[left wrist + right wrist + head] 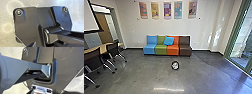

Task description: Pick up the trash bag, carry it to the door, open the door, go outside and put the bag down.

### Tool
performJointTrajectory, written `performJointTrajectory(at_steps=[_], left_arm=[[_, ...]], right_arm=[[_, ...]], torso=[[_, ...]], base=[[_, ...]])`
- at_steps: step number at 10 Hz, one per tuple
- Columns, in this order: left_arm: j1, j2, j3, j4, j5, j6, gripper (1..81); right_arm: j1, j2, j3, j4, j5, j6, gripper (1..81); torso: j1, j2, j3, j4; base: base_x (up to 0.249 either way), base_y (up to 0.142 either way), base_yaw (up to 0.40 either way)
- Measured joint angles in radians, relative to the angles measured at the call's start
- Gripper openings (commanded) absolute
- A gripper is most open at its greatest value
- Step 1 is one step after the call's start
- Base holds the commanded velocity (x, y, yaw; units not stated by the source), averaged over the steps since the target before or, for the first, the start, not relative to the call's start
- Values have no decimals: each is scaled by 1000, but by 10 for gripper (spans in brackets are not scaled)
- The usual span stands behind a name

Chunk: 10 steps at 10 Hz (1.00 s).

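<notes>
Black-rimmed white thing [175, 65] on floor [141, 68], apart from both claws; their spread unclear

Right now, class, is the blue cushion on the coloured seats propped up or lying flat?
Propped up: the blue cushion leans, tilted, against the green backrest and the orange backrest.

A blue cushion [168, 41] is leaning across the green and orange seats of a four-seat row [160, 49], beneath five posters [167, 10]. A round black-and-white object [175, 65] is resting on the floor [139, 75], and dark chairs [112, 49] are standing beside a table [103, 48].
</notes>
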State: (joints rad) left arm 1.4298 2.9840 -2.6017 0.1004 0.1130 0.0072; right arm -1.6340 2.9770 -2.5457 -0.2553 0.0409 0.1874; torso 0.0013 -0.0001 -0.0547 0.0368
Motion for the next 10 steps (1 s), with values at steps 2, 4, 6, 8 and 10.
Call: performJointTrajectory(at_steps=[2, 4, 6, 8, 10], left_arm=[[0, 0, 0, 0, 0, 0, 811], [0, 0, 0, 0, 0, 0, 811], [0, 0, 0, 0, 0, 0, 811], [0, 0, 0, 0, 0, 0, 811], [2, 0, 0, 0, 0, 0, 811]], right_arm=[[0, 0, -1, 0, 0, 0, 811], [0, 0, -1, 0, 0, 0, 811], [0, 0, -2, 0, 0, 0, 811], [0, 0, -3, 0, 0, 0, 811], [0, 0, -3, 0, 0, -1, 811]], torso=[[0, 0, 0, 0], [0, 0, 0, 0], [0, 0, 0, 0], [0, 0, 0, 0], [0, 0, 0, 0]], base=[[147, 0, 0], [148, 0, 0], [151, 0, 0], [156, 0, 0], [168, 0, 0]])
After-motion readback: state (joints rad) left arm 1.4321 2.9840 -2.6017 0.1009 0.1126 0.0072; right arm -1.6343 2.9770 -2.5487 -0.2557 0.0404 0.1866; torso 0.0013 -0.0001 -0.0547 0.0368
